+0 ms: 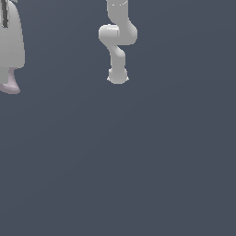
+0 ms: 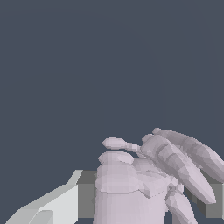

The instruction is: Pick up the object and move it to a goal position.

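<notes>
In the wrist view the object (image 2: 131, 188), a pale pinkish-lilac knobbly lump with finger-like prongs, sits between the two fingers of my gripper (image 2: 151, 199). The grey pads (image 2: 86, 194) press against its sides. In the exterior view my gripper (image 1: 9, 69) shows as a large white shape at the exterior view's left edge, partly cut off. The object (image 1: 10, 86) pokes out beneath it as a small pinkish tip. The gripper is shut on the object.
The white arm's base and lower links (image 1: 117, 41) stand at the top middle of the exterior view. The ground is a plain dark blue-grey surface (image 1: 138, 161). No goal marker shows.
</notes>
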You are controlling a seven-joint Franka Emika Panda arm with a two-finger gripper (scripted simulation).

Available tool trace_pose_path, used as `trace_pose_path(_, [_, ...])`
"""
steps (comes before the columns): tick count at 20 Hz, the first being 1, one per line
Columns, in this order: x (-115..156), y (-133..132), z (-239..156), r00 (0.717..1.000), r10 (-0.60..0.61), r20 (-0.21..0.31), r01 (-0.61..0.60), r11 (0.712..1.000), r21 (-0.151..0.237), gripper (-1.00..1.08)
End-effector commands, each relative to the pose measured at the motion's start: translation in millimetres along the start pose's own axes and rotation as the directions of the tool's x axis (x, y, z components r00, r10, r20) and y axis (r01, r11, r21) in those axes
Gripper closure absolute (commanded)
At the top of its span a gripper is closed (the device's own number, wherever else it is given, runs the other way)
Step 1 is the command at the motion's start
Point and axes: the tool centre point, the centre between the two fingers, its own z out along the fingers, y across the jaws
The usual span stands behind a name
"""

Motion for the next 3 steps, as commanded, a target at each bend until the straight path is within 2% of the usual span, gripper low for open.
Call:
trace_pose_path(1, [2.6,2.7,-6.2,1.0,0.012,-0.006,-0.012,1.0,-0.005,1.08])
trace_pose_path(3, [2.9,2.8,-7.2,1.0,0.013,-0.006,-0.013,1.0,-0.006,1.08])
